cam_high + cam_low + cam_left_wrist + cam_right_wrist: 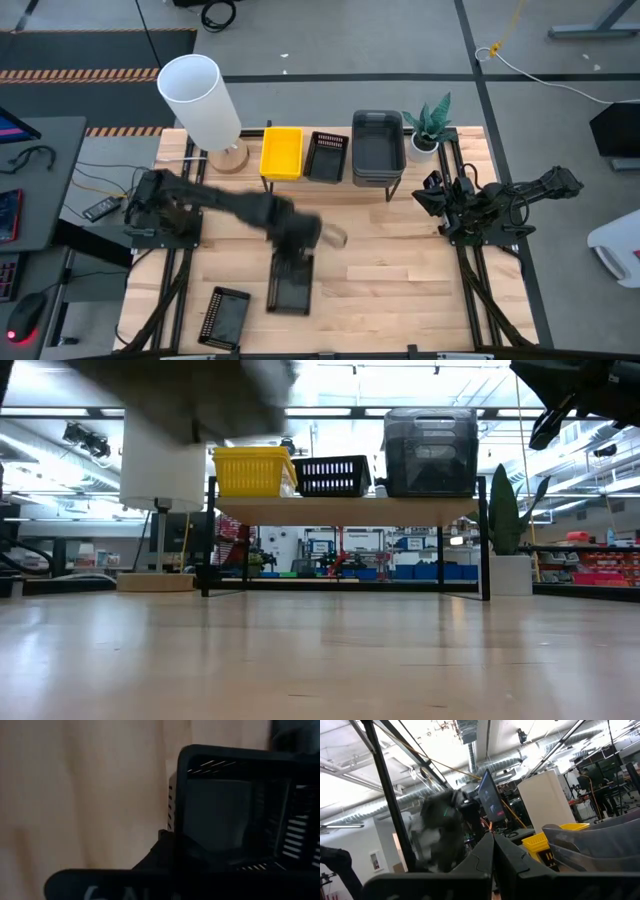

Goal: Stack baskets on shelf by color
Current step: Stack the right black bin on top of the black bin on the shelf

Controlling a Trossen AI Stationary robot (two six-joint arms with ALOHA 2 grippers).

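One slotted black basket lies on the wooden table; the left gripper holds another.

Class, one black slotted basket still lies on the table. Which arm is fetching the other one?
The left: its gripper already holds a black basket, while the right gripper waits at the table's right edge.

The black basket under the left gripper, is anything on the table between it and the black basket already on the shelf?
Nothing visible. The high view shows only bare tabletop between the black basket held up by the left gripper and the black basket on the shelf.
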